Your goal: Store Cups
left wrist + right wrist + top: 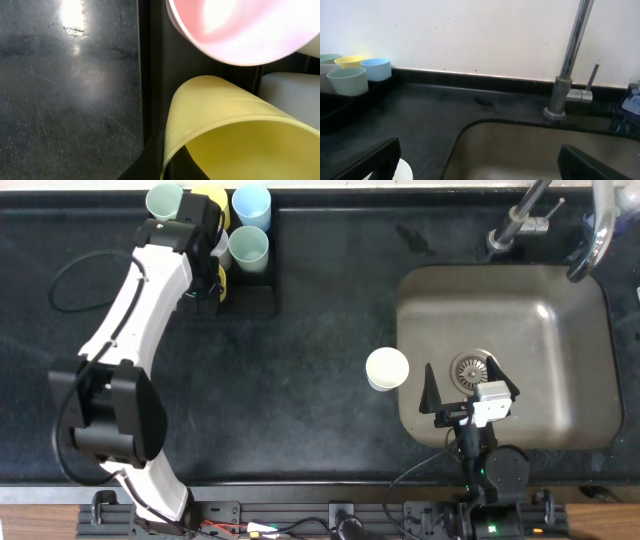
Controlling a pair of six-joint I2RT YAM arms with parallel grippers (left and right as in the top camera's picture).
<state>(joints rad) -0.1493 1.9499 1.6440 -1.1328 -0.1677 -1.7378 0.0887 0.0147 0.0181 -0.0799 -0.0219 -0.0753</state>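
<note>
Top: overhead. Left wrist: close on cups. Right wrist: low, toward wall; same cups far.

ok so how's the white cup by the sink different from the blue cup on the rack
Colour: the white cup is cream-white, the blue cup is pale blue. Place: the white cup stands alone on the dark counter beside the sink, while the blue cup sits on the black rack at the back among other cups. Both are plain round cups.
</note>
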